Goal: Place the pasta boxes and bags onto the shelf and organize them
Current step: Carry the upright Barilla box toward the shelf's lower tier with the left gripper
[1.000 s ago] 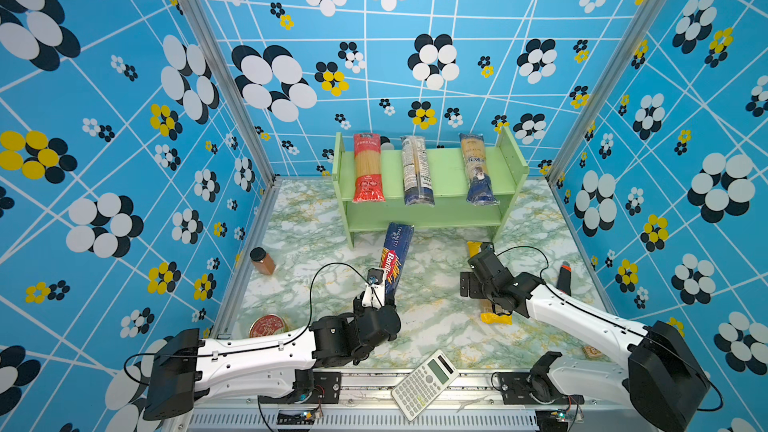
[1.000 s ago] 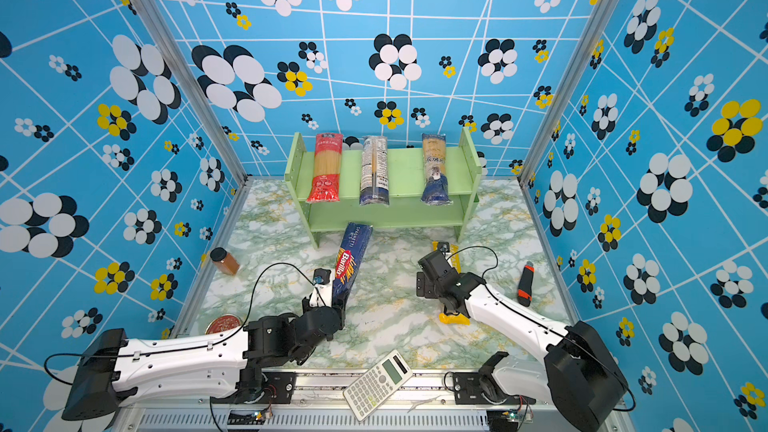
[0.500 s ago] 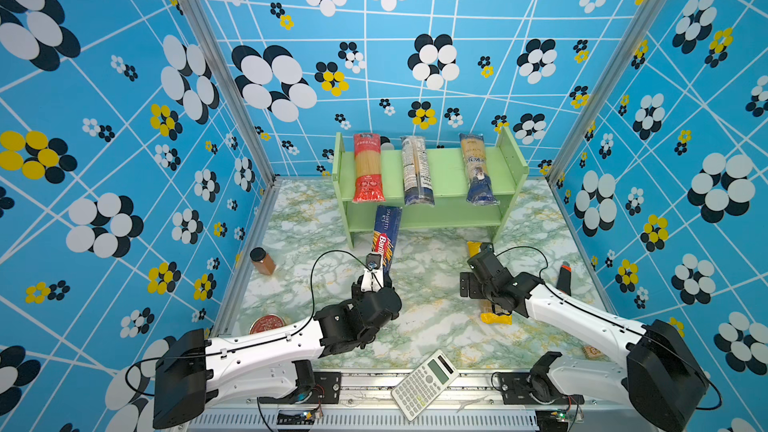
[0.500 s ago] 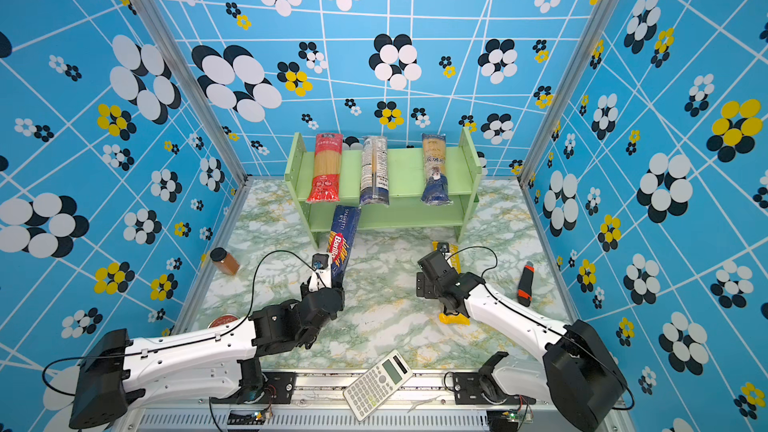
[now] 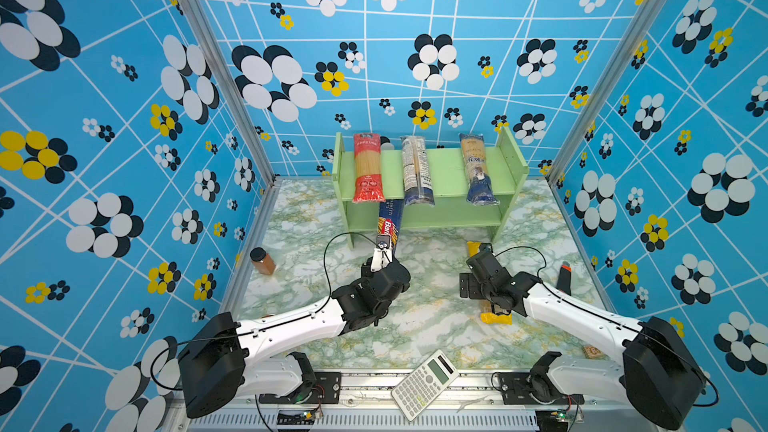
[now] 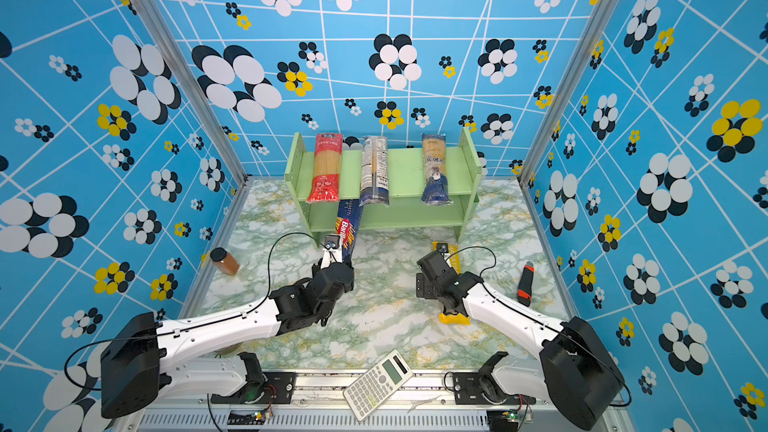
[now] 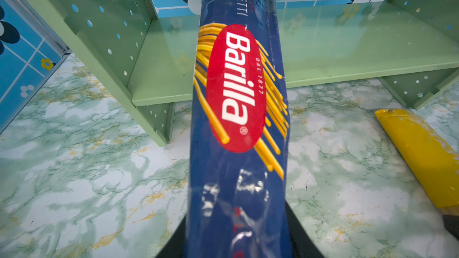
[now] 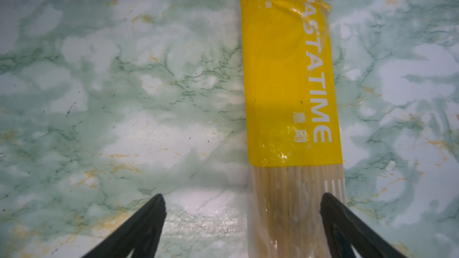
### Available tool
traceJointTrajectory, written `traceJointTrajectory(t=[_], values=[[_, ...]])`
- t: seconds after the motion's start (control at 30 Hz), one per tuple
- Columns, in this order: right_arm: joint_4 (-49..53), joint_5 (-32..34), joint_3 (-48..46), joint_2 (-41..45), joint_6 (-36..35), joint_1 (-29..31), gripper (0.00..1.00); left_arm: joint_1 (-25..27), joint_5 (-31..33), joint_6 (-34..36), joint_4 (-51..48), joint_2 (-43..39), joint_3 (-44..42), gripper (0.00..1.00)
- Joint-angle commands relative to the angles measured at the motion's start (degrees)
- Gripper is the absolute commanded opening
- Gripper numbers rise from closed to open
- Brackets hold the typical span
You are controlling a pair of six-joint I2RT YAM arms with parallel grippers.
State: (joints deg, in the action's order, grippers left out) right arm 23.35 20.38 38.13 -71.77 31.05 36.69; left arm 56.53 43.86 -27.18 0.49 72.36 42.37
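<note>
My left gripper (image 5: 384,259) (image 7: 237,232) is shut on the near end of the dark blue Barilla box (image 5: 390,222) (image 7: 238,90). The box slants forward, and its far end reaches over the lower board of the light-green shelf (image 5: 449,164) (image 7: 347,53), near the left side panel. On the top tier lie a red-ended bag (image 5: 368,168), a clear and navy bag (image 5: 417,172) and a yellow-navy bag (image 5: 478,168). The yellow bag (image 5: 494,317) (image 8: 288,83) lies on the table. My right gripper (image 5: 492,303) (image 8: 242,196) hangs open over it, the bag close to one finger.
A brown jar with a black lid (image 5: 262,261) stands by the left wall. A white calculator (image 5: 424,384) rests on the front rail. A black and red tool (image 5: 564,278) lies near the right wall. The shelf stands against the back wall.
My left arm has carried the Barilla box forward, and its far end now sits under the shelf's top tier. The right arm has not moved.
</note>
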Motion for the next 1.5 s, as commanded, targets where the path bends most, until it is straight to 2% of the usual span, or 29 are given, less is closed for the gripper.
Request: traceJointTrajectory(t=[0.0,0.53,1.1,1.47], values=[[-0.63,-0.43,1.94,-0.74,-1.07,-0.39,0.99,-1.52,1.74,1.55,9.85,0.45,4.34,0.0],[-0.24,-0.57,1.59,-0.22,-1.51,-0.39,0.99,-7.46,-2.21,4.75,15.73,9.82,10.19,0.0],[0.56,0.09,0.82,1.43,-1.86,-0.67,0.99,-10.76,-5.26,7.11,17.57,17.85,17.92,0.0],[0.83,0.2,0.62,1.69,-2.18,-1.06,0.99,-12.27,-5.28,8.87,19.43,19.91,19.9,0.0]])
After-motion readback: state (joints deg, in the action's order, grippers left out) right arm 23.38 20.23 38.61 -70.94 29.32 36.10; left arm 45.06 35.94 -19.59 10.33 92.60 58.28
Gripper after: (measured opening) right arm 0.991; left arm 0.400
